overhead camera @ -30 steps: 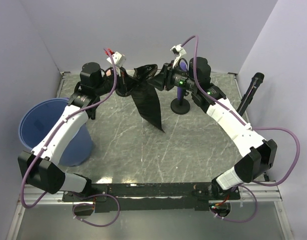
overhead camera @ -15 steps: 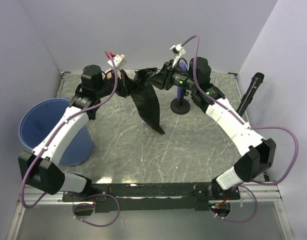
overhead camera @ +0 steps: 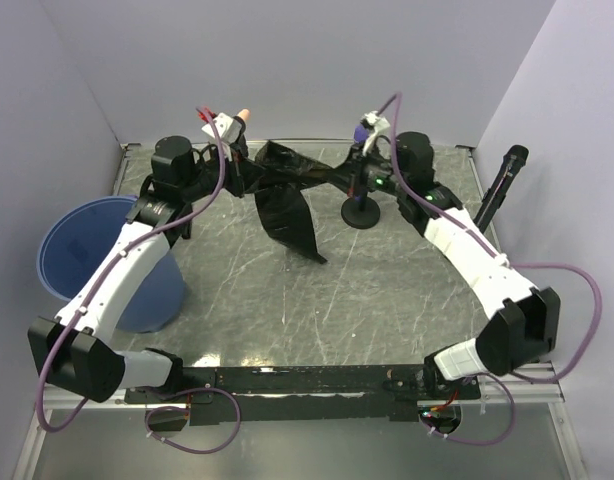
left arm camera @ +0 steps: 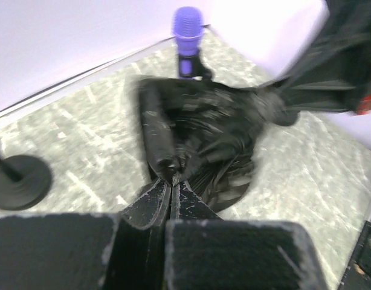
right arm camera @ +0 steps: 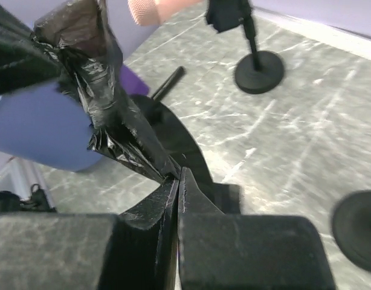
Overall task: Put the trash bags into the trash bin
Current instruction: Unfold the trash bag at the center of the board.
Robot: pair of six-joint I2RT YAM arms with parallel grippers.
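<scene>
Left end effector [overhead camera: 253, 174] pinched tight on black trash bag [overhead camera: 287, 205], fingertips [left arm camera: 171, 181] meeting over film. Right end effector [overhead camera: 339, 180] likewise clamped on opposite bag edge. Bag stretched between both, rest hanging toward worktop [overhead camera: 387, 290]. Blue trash bin [overhead camera: 82, 255] well left of left end effector, its arm crossing above. Black stand base [overhead camera: 362, 212] near right end effector.

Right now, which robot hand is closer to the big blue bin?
Left. The left gripper pinches the trash bag just past the trash bin; the right gripper holds its other end, farther right.
</scene>
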